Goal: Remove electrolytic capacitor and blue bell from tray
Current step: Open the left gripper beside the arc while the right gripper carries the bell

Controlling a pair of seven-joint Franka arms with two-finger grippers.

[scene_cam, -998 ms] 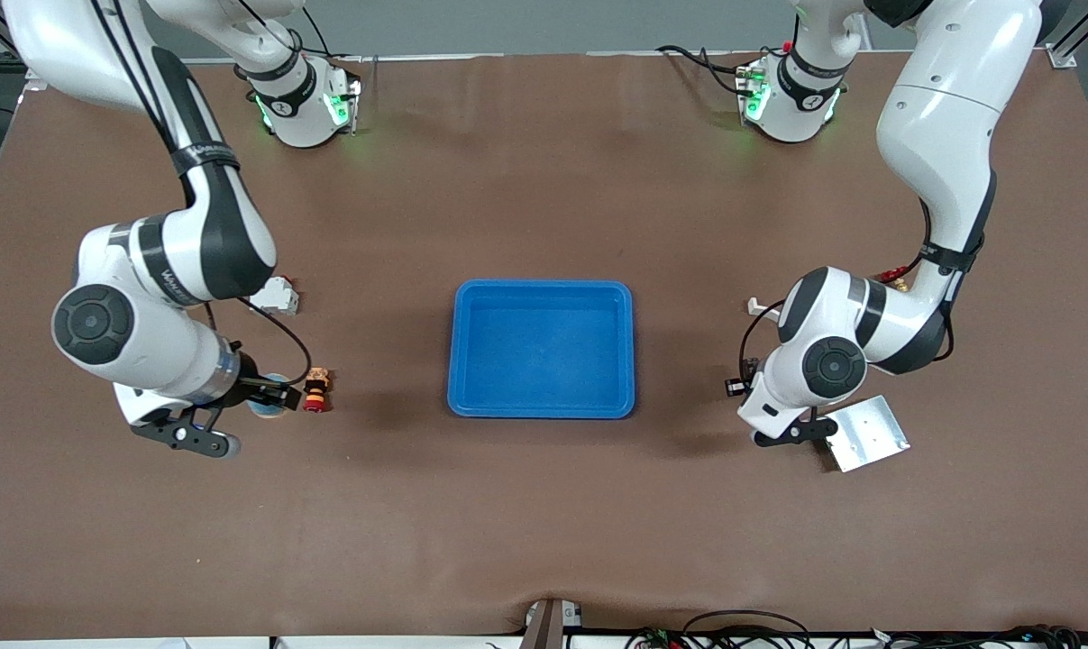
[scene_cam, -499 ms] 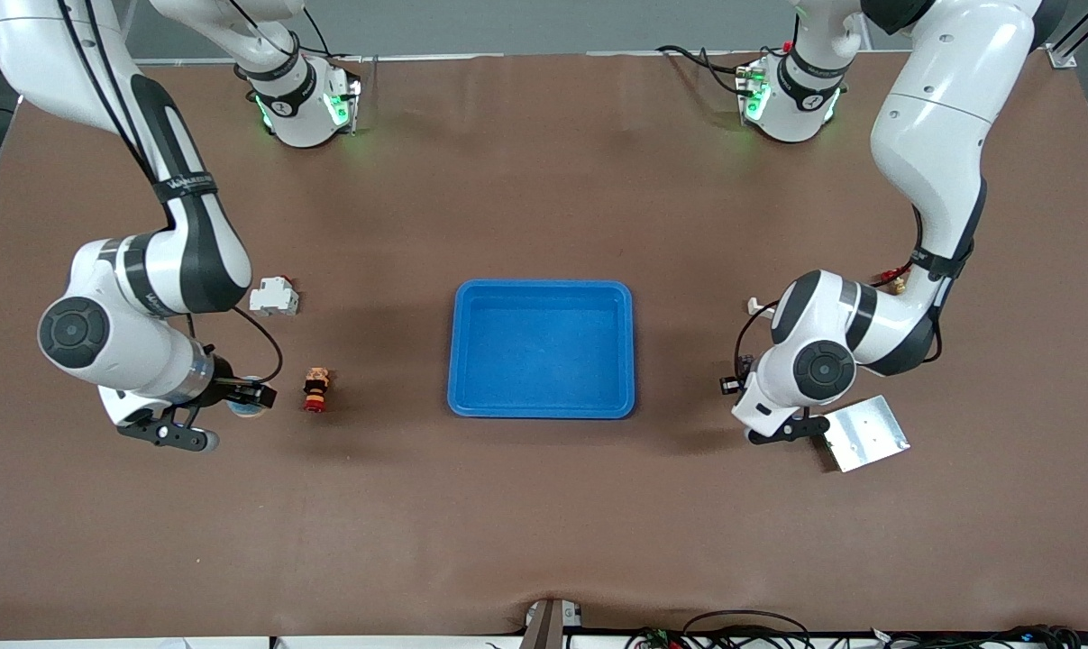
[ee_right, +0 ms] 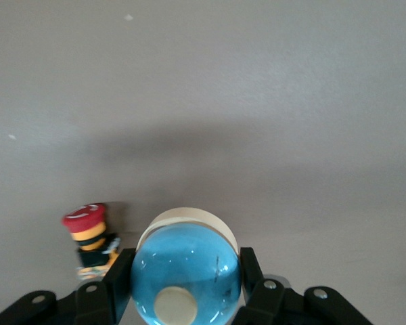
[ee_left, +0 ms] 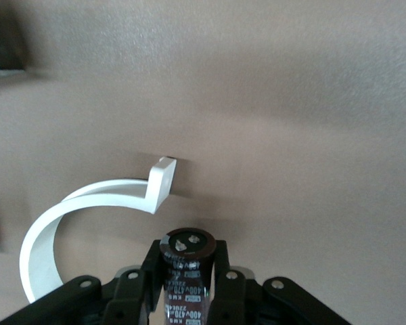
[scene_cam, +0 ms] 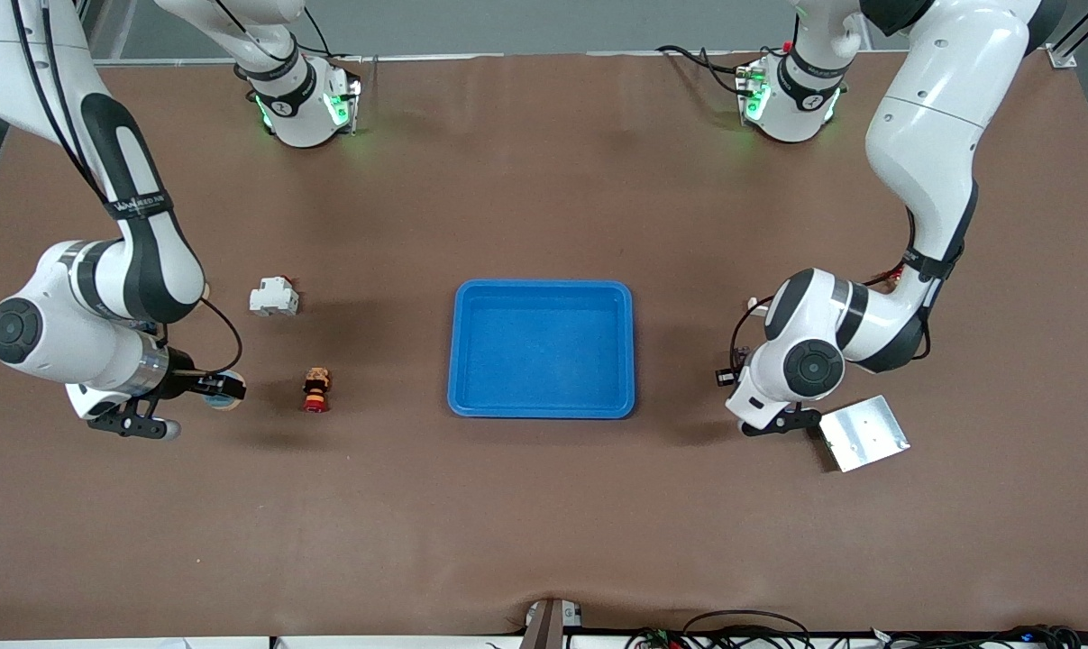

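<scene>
Two grippers each held a part, both level with the blue tray (scene_cam: 544, 297) in depth. Toward the right arm's end from the tray, the right gripper (scene_cam: 224, 389) was clamped on the blue bell (ee_right: 186, 271), above the table beside the red push-button (scene_cam: 315, 389). Toward the left arm's end, the left gripper (scene_cam: 726, 379) gripped the black capacitor (ee_left: 186, 271), near a metal plate (scene_cam: 864, 433) and a white curved clip (ee_left: 88, 217).
</scene>
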